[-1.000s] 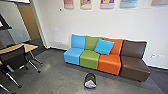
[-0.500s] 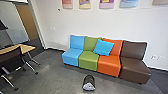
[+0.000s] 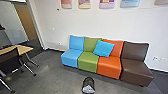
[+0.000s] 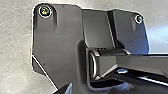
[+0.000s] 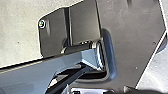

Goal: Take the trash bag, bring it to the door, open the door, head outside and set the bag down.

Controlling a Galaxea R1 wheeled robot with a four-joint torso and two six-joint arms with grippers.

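Trash bag sits in the dark bin ahead.

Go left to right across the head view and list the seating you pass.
Black-backed chair → blue seat → green seat → orange seat → brown seat.

Gray floor lies open ahead of me between the chair and table at left and a dark container; beyond, a row of seats blocks the way to the wall.
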